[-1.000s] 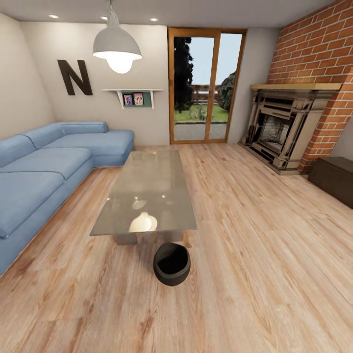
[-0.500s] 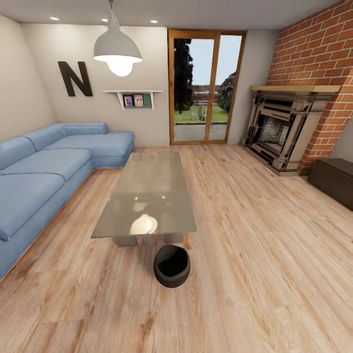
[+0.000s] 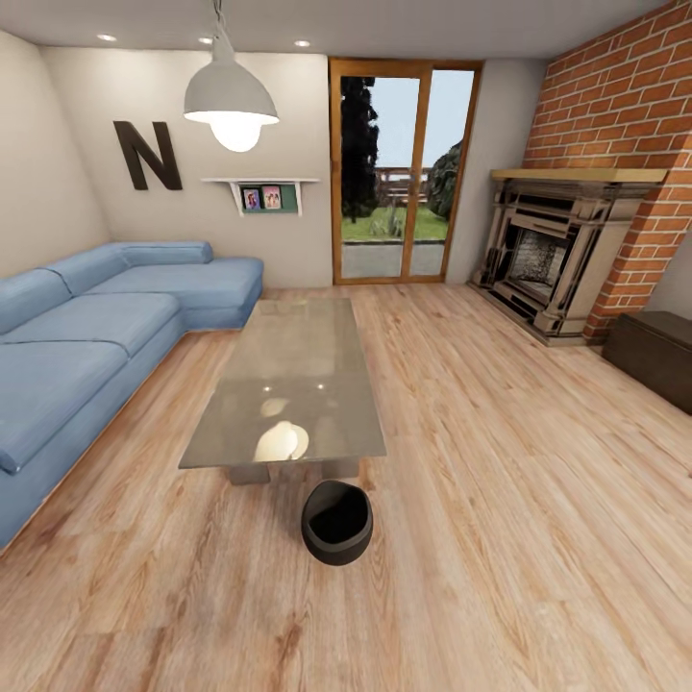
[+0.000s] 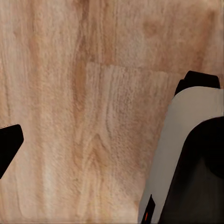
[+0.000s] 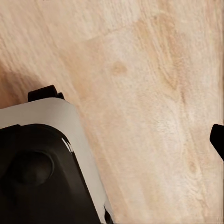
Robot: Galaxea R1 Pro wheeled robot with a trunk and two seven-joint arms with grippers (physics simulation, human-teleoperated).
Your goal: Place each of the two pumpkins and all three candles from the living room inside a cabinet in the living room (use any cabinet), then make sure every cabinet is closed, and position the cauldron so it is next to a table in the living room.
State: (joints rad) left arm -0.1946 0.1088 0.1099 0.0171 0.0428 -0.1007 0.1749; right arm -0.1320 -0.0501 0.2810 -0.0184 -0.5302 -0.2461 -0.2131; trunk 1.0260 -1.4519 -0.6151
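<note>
Nearly finished: cauldron beside the table, cabinet looks closed

Seemingly the last requirement is met. From the head view, the cauldron (image 3: 336,522) sits on the wooden floor (image 3: 500,538) at about 6 o'clock, just beside the near short end of the table (image 3: 288,384), whose glass top stretches away toward 12 o'clock. The pot stands upright with its mouth up and looks empty, though its inside is too dark to be sure.

At about 3 o'clock, against the brick wall past the fireplace (image 3: 548,250), the dark cabinet (image 3: 658,356) shows a flat top and plain faces with no door standing ajar on the sides in view; part of it is cut off by the frame edge. No pumpkins or candles lie on the table, the floor or the blue sofa (image 3: 96,336), which fits them being stored already, but that is my judgement, since the cabinet's inside is hidden.

Both wrist views look down at bare floorboards. The left gripper (image 4: 100,140) has its fingers far apart with nothing between them, and the right gripper (image 5: 135,116) is likewise spread wide and holds nothing.

What may remain is only a check of any cabinet outside the frame.
</note>
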